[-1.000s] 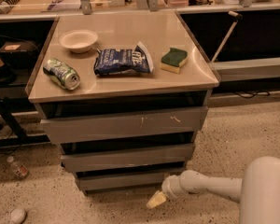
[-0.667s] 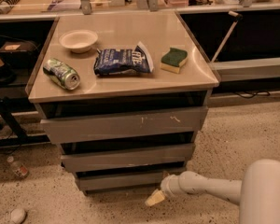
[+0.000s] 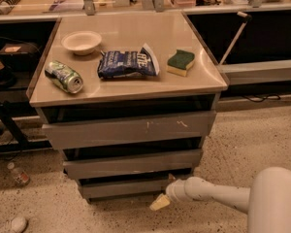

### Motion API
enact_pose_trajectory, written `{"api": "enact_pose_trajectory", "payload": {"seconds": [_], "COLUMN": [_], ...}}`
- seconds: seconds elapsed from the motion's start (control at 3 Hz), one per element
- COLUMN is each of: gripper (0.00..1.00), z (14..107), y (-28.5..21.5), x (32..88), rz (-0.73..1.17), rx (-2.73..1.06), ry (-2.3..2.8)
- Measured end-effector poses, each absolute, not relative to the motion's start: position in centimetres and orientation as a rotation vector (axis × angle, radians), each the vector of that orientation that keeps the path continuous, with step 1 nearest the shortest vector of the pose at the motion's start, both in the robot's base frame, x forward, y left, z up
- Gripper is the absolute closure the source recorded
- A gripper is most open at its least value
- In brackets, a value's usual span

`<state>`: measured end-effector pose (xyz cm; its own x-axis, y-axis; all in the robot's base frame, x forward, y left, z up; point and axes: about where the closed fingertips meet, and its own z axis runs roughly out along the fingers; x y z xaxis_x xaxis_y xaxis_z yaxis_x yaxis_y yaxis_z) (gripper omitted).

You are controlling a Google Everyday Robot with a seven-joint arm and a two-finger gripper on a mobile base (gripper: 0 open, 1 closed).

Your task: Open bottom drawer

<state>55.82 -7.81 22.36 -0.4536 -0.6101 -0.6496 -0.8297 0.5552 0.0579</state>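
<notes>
On the cabinet top (image 3: 136, 30): can (image 3: 64, 76) left, bowl (image 3: 81, 42) behind it, chip bag (image 3: 127, 64) centre, sponge (image 3: 180, 62) right. The gripper (image 3: 160, 203) hangs low before the bottom drawer (image 3: 121, 188), at its right end.

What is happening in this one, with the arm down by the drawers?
The robot's gripper is low near the floor, at the right end of the bottom drawer of a grey drawer unit, just in front of the drawer's front. That drawer looks barely pulled out, if at all; none of its inside shows. On the unit's top lie a white bowl, a tipped can, a blue chip bag and a sponge, none being handled.
</notes>
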Motion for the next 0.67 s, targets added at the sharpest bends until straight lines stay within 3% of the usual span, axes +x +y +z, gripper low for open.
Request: {"api": "enact_pose_trajectory", "payload": {"seconds": [0.67], "gripper": [0.00], "z": [21.01], "y": [-7.06], "x": [58.57], "rz": [0.501], "rx": [-1.181], "ry": [2.181]}}
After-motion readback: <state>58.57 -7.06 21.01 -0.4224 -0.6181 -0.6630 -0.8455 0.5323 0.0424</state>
